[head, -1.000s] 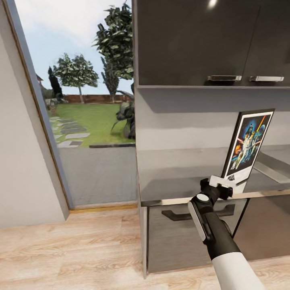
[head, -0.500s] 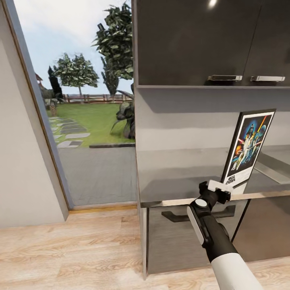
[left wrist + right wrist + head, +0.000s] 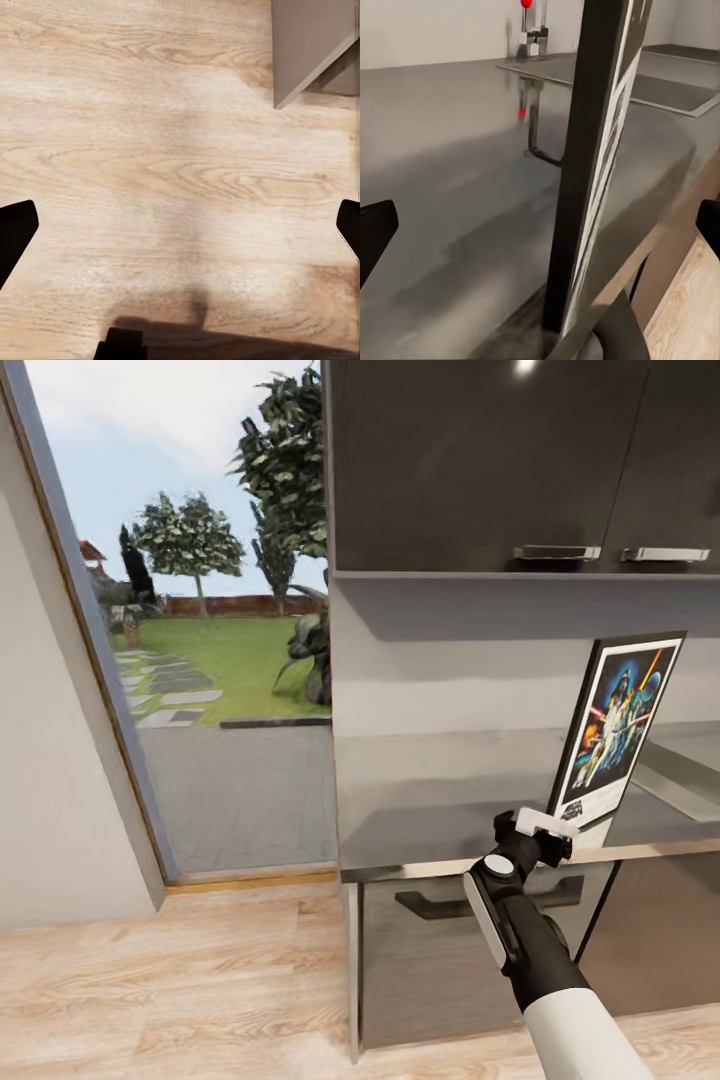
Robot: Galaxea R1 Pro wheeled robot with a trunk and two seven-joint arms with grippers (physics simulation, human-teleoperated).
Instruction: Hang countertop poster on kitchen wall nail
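The right gripper [image 3: 545, 828] sits in the lower right of the head view, at the front edge of the kitchen countertop [image 3: 440, 800], its dark fingers open wide around the bottom corner of the poster [image 3: 615, 730], which stands upright with a slight lean, its lower edge down at the grey slab. In the right wrist view the poster [image 3: 592, 150] is seen edge-on as a dark frame with a white border running up the middle of the frame between the two dark fingertips [image 3: 375, 232] at the frame's sides, and it meets the glossy countertop [image 3: 450, 195] at its foot. The poster's artwork is dark blue with figures and crossed lightsabers; a dark line of lettering sits in the white border under it, too small to read. Toward the top of the right wrist view the inset sink [image 3: 660, 82] lies in the slab beside a chrome tap [image 3: 534, 34] with a red-tipped lever; nothing can be made out inside the basin. The left gripper [image 3: 180, 225] hangs over the wooden floor [image 3: 150, 150], its dark fingertips wide apart at the frame's two sides and nothing between them. Dark upper cabinets [image 3: 500, 460] with metal handles fill the upper right of the head view, a dark drawer [image 3: 470, 950] with a handle lies under the counter, and at the left an open doorway [image 3: 200, 660] shows a lawn and trees.
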